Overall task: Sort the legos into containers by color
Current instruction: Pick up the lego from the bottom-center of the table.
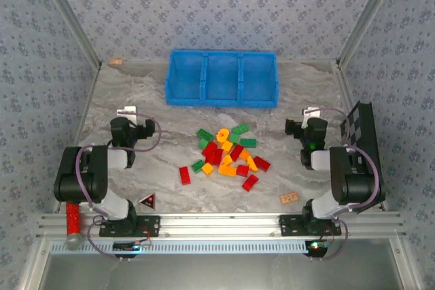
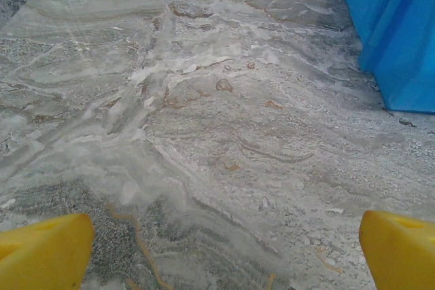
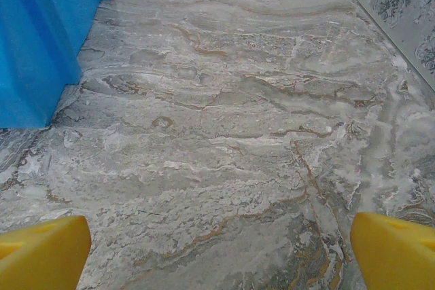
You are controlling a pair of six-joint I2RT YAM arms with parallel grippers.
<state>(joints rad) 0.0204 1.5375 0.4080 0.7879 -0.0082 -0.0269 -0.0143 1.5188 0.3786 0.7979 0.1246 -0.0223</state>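
Note:
Several red, green and yellow-orange legos lie in a loose pile on the marble table between the two arms, with one red brick a little apart at the left. The containers are three compartments of a blue bin at the far middle; its wall also shows in the left wrist view and the right wrist view. My left gripper hovers left of the pile, open, its yellow fingertips wide apart over bare table. My right gripper stands right of the pile, open, nothing between its fingertips.
A flat tan tile lies near the right arm's base. A red-and-black triangle sits by the left base, a red cylinder on the front rail. A black panel stands at the right edge. Patterned walls enclose the table.

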